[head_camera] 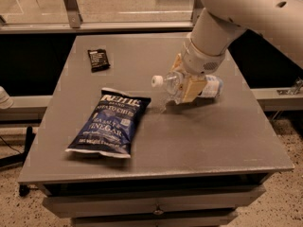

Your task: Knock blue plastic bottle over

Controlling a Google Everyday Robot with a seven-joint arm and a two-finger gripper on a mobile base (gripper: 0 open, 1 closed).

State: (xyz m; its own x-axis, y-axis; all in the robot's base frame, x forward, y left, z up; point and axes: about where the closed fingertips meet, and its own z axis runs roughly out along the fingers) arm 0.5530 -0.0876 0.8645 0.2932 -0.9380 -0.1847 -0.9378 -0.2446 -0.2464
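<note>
One camera view. Three items rest on the grey table [222,141]: a dark blue chip bag [108,124] at front left, a small dark packet [98,60] at rear left, and the blue plastic bottle [169,82] right of centre, lying over with its white cap toward the bag. Nothing lies between bag and bottle. The white arm [215,30] descends from the upper right, wrist bent downward. The gripper [183,83] sits over the bottle's middle, its tan jaws opening at the bottle's sides.
</note>
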